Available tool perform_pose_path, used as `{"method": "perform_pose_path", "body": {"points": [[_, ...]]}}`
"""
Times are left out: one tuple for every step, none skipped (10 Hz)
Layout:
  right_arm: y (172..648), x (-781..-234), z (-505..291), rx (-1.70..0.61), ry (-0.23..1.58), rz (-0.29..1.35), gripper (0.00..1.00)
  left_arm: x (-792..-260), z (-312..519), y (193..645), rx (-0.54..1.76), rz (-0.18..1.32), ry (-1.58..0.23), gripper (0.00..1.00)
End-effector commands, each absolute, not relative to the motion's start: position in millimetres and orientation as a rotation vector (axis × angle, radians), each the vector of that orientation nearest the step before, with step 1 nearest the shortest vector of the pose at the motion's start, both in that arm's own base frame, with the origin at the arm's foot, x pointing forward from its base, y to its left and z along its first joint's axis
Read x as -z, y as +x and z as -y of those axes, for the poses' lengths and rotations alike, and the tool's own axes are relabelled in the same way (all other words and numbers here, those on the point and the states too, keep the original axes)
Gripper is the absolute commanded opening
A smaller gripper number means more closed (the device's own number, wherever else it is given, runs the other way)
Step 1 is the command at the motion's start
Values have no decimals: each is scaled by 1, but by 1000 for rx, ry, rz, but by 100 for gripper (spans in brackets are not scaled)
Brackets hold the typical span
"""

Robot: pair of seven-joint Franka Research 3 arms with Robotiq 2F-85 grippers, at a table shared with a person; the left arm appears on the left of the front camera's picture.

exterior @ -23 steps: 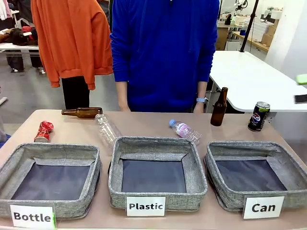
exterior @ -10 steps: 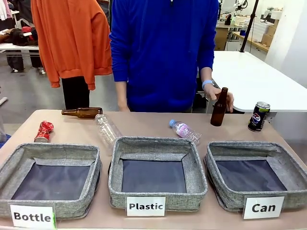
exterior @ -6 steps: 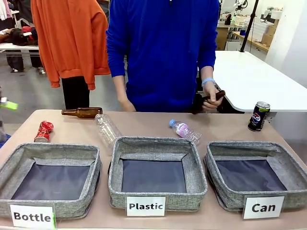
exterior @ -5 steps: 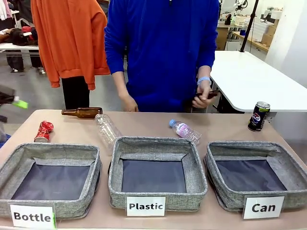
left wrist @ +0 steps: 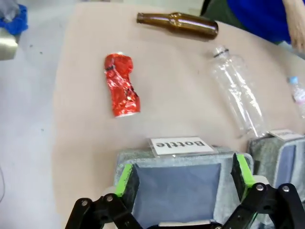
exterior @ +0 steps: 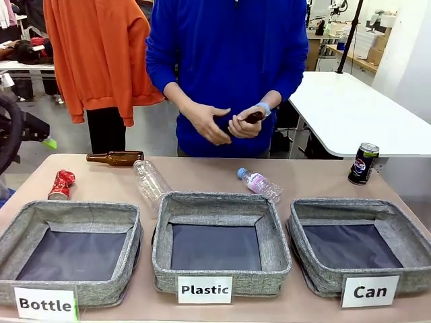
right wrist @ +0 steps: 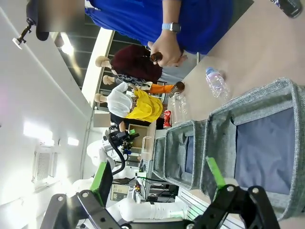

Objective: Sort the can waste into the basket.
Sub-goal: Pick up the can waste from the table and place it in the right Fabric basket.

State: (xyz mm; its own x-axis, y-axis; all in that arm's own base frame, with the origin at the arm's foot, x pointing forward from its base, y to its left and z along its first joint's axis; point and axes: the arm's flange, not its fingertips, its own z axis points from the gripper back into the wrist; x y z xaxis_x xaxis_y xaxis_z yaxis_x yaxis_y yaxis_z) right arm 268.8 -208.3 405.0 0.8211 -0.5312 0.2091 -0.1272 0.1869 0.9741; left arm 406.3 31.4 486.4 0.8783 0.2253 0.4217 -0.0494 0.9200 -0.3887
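We see a long table (exterior: 202,176) and, behind it, a person (exterior: 229,60) in blue. The person holds a brown bottle (exterior: 254,117) in one hand in front of the waist.

Three grey bins stand in a row at the near edge: the "Bottle" bin (exterior: 67,210) at left, the "Plastic" bin (exterior: 215,200) in the middle, and the basket (exterior: 357,205) marked "Can" at right.

The left gripper (left wrist: 185,174) hovers above the "Bottle" bin, with its fingers wide apart and holding nothing. The right gripper (right wrist: 158,175) is also spread and holds nothing.

Behind the bins lie a clear bottle (exterior: 149,178), a second brown bottle (exterior: 116,158) and a small bottle (exterior: 259,183).

The red can (exterior: 61,185) lies crushed behind the "Bottle" bin. The dark can (exterior: 363,163) stands upright behind the basket, at the far right. Both are outside the basket.
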Motion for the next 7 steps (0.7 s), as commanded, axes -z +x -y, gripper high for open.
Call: {"method": "perform_pose_path", "body": {"points": [[272,-405,209,290,1385,619,100,-486,-28,410,-157,493,-339,100],[272,-405,209,290,1385,619,100,-486,-33,435,-148,423,-330,100],[272,-405,209,290,1385,619,100,-482,-36,462,-127,334,-320,100],[272,-405,209,290,1385,619,100,-477,-35,477,-110,310,-310,100],[272,-405,209,290,1385,619,100,-473,-34,491,-111,281,-313,100],[272,-405,209,290,1385,619,100,-465,-36,505,-83,237,-317,100],[272,-405,209,290,1385,619,100,-474,-72,497,-42,211,-426,100]]}}
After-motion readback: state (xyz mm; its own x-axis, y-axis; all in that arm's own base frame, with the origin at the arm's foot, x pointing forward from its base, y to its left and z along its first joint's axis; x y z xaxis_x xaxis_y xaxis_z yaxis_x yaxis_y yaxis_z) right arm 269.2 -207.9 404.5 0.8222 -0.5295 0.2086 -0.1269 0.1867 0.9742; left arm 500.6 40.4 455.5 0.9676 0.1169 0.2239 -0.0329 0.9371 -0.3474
